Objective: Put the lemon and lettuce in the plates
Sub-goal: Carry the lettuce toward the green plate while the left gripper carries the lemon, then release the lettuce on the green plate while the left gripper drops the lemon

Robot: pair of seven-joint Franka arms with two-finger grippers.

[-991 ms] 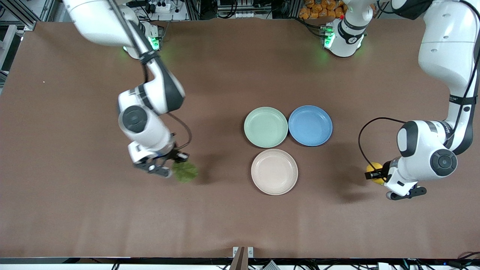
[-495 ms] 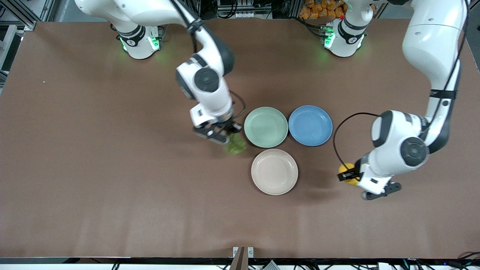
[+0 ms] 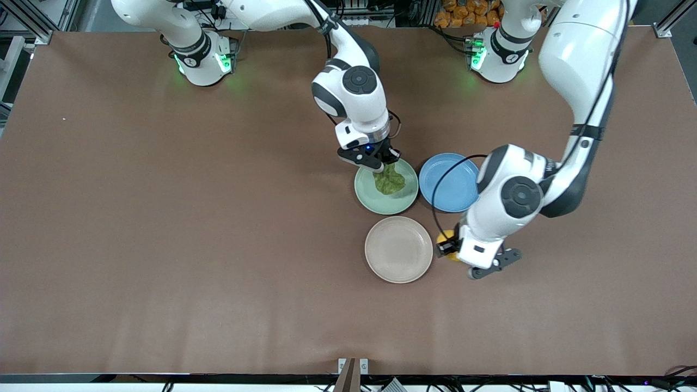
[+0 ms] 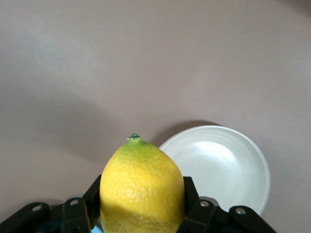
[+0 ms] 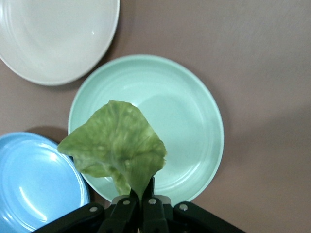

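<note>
My right gripper (image 3: pixel 383 165) is shut on the green lettuce leaf (image 3: pixel 389 181) and holds it over the mint green plate (image 3: pixel 366 197). In the right wrist view the lettuce (image 5: pixel 115 143) hangs from the gripper (image 5: pixel 141 191) above that plate (image 5: pixel 189 121). My left gripper (image 3: pixel 447 246) is shut on the yellow lemon (image 3: pixel 445 237) and holds it just beside the beige-white plate (image 3: pixel 398 249), toward the left arm's end. In the left wrist view the lemon (image 4: pixel 141 187) fills the gripper (image 4: pixel 142 204), with the beige-white plate (image 4: pixel 226 167) past it.
A blue plate (image 3: pixel 450 182) lies beside the mint green plate, toward the left arm's end; it also shows in the right wrist view (image 5: pixel 34 184). The three plates sit close together mid-table on the brown tabletop (image 3: pixel 163 245).
My right gripper has carried the lettuce from beside the mint green plate to over it. My left gripper has carried the lemon toward the beige-white plate.
</note>
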